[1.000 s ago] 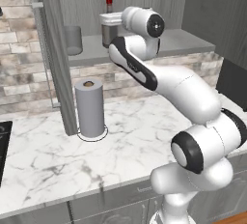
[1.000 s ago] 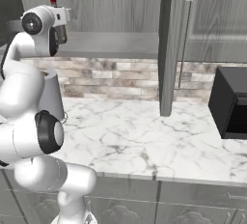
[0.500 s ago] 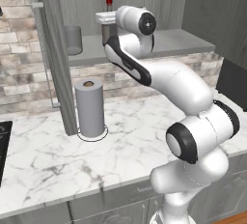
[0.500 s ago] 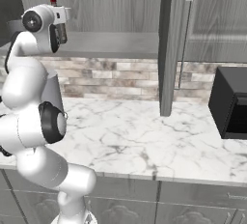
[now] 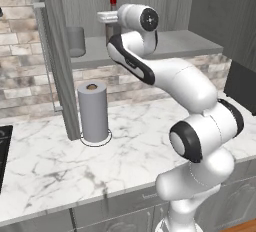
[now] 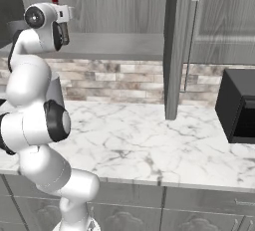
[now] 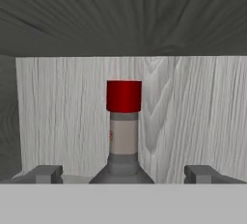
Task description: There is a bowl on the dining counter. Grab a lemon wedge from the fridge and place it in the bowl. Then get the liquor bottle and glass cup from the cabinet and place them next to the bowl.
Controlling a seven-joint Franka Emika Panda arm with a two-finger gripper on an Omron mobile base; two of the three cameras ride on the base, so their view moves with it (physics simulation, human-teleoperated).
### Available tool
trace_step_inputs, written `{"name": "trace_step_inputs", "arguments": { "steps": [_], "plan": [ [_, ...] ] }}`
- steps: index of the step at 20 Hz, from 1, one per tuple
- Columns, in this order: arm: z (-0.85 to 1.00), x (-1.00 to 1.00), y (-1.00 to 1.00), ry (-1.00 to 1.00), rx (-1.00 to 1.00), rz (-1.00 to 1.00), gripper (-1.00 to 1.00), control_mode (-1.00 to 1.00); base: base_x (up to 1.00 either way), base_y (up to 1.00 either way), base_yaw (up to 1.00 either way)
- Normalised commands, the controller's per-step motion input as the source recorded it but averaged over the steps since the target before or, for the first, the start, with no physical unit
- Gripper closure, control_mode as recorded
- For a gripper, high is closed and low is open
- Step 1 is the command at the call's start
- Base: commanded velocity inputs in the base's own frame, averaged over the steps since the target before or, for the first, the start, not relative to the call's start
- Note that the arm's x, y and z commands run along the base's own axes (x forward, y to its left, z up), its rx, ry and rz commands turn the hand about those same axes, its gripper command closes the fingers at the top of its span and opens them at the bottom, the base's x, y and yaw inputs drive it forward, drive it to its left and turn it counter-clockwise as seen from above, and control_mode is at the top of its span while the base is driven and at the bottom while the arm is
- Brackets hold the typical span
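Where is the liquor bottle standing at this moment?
The liquor bottle stands on the open cabinet's shelf, straight ahead of the open gripper in the hand view. In the left base view the glass cup stands further left.

A grey wooden cabinet shelf [image 5: 195, 43] runs above the brick backsplash. On it stand a grey cylindrical glass cup [image 5: 76, 41] toward the left and a liquor bottle with a red cap [image 7: 124, 131] further along (its body is partly hidden by the gripper in the base views). Below lies a white marble counter with grey veins [image 5: 60, 166]. An upright grey paper towel roll [image 5: 93, 111] stands on it, and a black box-shaped appliance [image 6: 240, 106] sits at its right end.
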Motion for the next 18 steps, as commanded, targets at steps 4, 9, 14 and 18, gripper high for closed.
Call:
{"name": "trace_step_inputs", "arguments": {
  "steps": [4,9,14,18],
  "plan": [
    [0.04,0.13,0.0,0.01,0.01,0.0,-1.0,-1.0,0.0,0.0,0.0],
    [0.09,0.18,0.1,0.02,0.0,0.0,-1.0,-1.0,0.0,0.0,0.0],
    [0.0,0.25,0.13,0.04,0.0,0.0,-1.0,-1.0,0.0,0.0,0.0],
    [0.0,0.26,0.12,0.04,0.0,0.0,-1.0,-1.0,0.0,0.0,0.0]
  ]
}}
